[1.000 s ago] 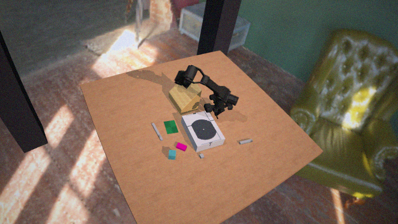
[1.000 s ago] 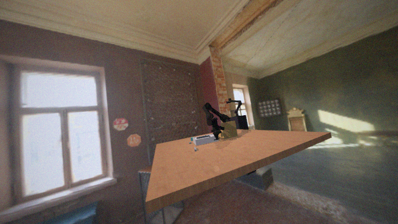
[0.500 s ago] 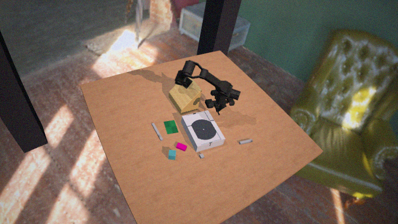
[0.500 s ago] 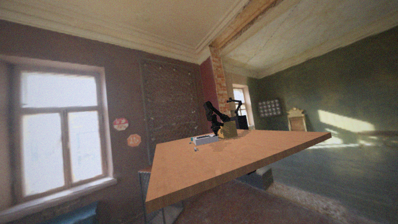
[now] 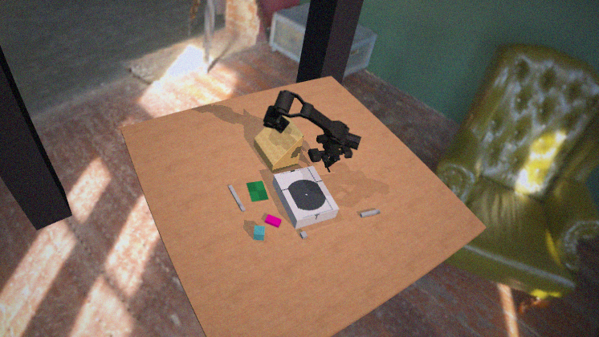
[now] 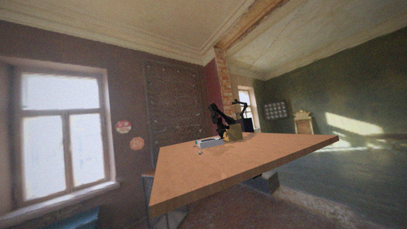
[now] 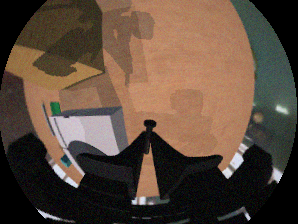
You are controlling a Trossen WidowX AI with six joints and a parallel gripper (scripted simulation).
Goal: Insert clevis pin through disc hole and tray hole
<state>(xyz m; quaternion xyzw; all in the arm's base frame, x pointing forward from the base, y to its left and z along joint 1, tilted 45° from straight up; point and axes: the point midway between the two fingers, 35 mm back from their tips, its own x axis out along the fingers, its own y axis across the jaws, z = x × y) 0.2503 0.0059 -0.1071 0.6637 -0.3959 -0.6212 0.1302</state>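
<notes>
In the wrist view's lower middle, the gripper (image 5: 328, 167) (image 6: 221, 137) (image 7: 148, 133) pinched the clevis pin (image 7: 149, 131); a slack pinch could have tilted it. Left of it, the tray (image 5: 327, 210) (image 6: 211, 143) (image 7: 119, 131) risked a bump from low carrying; misalignment could have shoved the disc (image 5: 306, 200) (image 6: 209, 139) (image 7: 82, 148).

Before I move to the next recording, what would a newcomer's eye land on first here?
Probably the wide dark round disc, lying flat in the white rimmed tray near the middle of the wooden table. Next, the black jointed arm beyond it, its gripper shut on a dark headed pin off to the tray's side. The small bright magenta block beside the tray also stands out.
</notes>
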